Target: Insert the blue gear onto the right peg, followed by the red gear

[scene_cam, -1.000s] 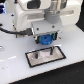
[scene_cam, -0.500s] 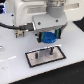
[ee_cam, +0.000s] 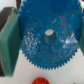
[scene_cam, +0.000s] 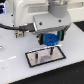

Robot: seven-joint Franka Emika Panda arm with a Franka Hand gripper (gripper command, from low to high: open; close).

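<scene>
My gripper (scene_cam: 51,42) is shut on the blue gear (scene_cam: 50,38) and holds it level just above the light black-bordered plate (scene_cam: 59,55). A thin dark post, the right peg (scene_cam: 51,49), stands under the gear. In the wrist view the blue gear (ee_cam: 35,47) fills the frame between my green finger pads (ee_cam: 8,44). The light surface below shows through the gear's centre hole. The red gear (ee_cam: 39,80) lies on the white table beyond the blue gear's rim. I cannot make out the red gear in the exterior view.
The plate's other post (scene_cam: 38,54) stands toward the exterior view's left. The white arm body (scene_cam: 30,15) hangs over the back of the table. A small dark object (scene_cam: 19,34) lies by the arm at the exterior view's left.
The gripper with the blue gear has shifted slightly toward the exterior view's right over the plate. The hold on the gear is unchanged.
</scene>
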